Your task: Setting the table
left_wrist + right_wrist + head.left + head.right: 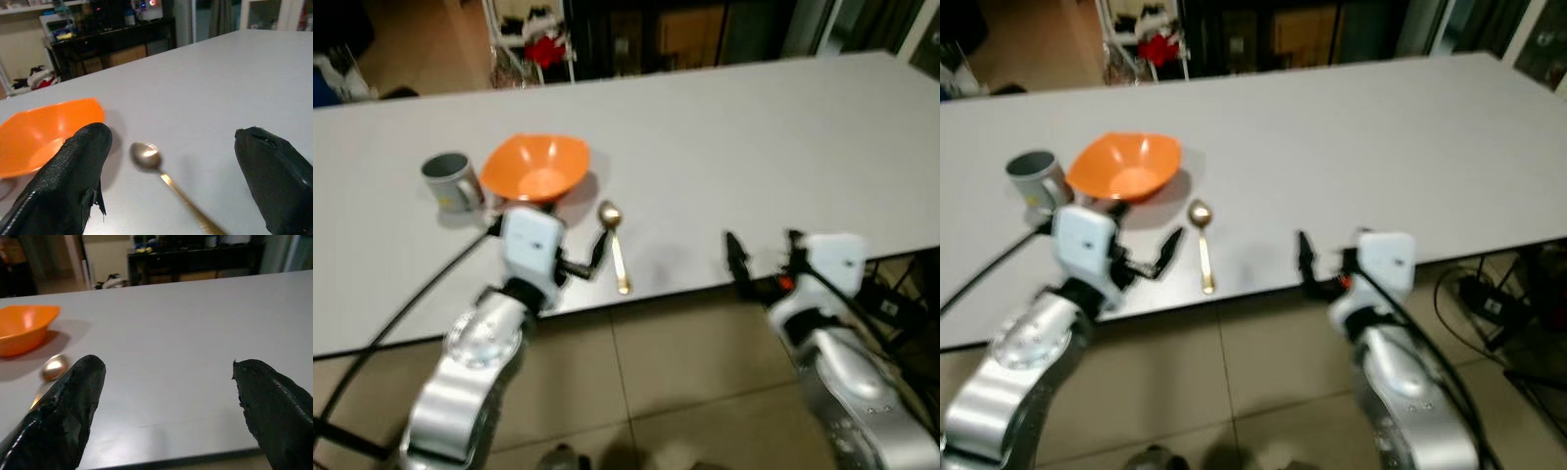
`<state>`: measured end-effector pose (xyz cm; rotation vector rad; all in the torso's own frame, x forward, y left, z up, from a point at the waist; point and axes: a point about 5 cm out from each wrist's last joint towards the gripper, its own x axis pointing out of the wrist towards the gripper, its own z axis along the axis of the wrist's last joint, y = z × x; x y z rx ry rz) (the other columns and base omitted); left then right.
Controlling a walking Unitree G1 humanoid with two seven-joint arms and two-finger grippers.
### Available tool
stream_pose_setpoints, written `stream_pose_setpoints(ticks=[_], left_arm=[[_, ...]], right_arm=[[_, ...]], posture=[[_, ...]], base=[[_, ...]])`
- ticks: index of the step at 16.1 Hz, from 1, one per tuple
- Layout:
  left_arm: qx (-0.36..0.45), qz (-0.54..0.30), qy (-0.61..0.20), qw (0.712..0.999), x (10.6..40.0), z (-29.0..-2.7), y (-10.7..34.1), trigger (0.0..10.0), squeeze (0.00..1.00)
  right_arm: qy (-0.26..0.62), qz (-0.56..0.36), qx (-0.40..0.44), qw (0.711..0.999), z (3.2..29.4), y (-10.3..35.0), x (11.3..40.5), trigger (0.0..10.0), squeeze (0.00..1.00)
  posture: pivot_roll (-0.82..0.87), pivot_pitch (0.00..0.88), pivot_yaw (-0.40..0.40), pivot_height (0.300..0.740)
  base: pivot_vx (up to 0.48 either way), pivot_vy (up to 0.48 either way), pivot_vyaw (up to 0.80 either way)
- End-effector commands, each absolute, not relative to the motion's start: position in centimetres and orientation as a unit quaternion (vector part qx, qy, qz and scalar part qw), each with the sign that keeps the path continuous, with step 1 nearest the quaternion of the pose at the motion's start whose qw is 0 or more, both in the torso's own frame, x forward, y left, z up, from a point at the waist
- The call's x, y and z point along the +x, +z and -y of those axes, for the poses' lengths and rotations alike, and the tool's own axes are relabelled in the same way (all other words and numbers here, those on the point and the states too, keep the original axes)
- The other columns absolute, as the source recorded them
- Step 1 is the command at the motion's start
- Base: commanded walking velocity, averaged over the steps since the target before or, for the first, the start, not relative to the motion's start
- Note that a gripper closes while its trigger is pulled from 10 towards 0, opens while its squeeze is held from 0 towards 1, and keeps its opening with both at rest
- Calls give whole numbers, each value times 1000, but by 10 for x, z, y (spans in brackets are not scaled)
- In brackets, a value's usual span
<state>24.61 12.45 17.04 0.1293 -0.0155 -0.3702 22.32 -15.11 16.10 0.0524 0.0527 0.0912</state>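
Note:
An orange bowl stands on the white table near its front left. A grey mug is just left of the bowl, and a gold spoon lies just right of it, handle toward the table's front edge. My left gripper hovers at the front edge, just below the bowl and beside the spoon's handle. It is open, and in the left wrist view the spoon lies between its fingers. My right gripper is open at the front edge, farther right, with nothing in it.
The table's right half is bare surface. Tiled floor lies below the front edge. Beyond the far edge stand a rack with clothes and dark furniture. Cables lie on the floor at the right.

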Motion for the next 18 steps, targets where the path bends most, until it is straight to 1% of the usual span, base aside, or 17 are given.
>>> stream_pose_setpoints(ticks=[1, 14, 15, 16, 18], left_arm=[[74, 9, -177, 981, 247, -130, 172, 10000, 937], [75, 11, -180, 981, 247, -131, 172, 10000, 933], [74, 12, -179, 981, 248, -131, 172, 10000, 925], [67, 10, -179, 981, 248, -131, 172, 10000, 882], [64, 10, -176, 982, 248, -132, 172, 10000, 855]], right_arm=[[58, -24, 33, 998, 145, 163, 223, 10000, 1000], [56, -22, 37, 998, 145, 163, 223, 10000, 1000], [57, -22, 33, 998, 145, 163, 224, 10000, 1000], [58, -22, 31, 998, 145, 163, 224, 10000, 1000], [60, -23, 28, 998, 145, 163, 224, 10000, 1000]], posture=[[25, 74, 47, 740], [24, 76, 53, 740], [24, 74, 53, 740], [24, 74, 53, 740], [24, 74, 52, 740]], base=[[0, -270, 0], [0, -269, 0], [0, 0, 0], [0, 0, 688], [0, 0, 800]])
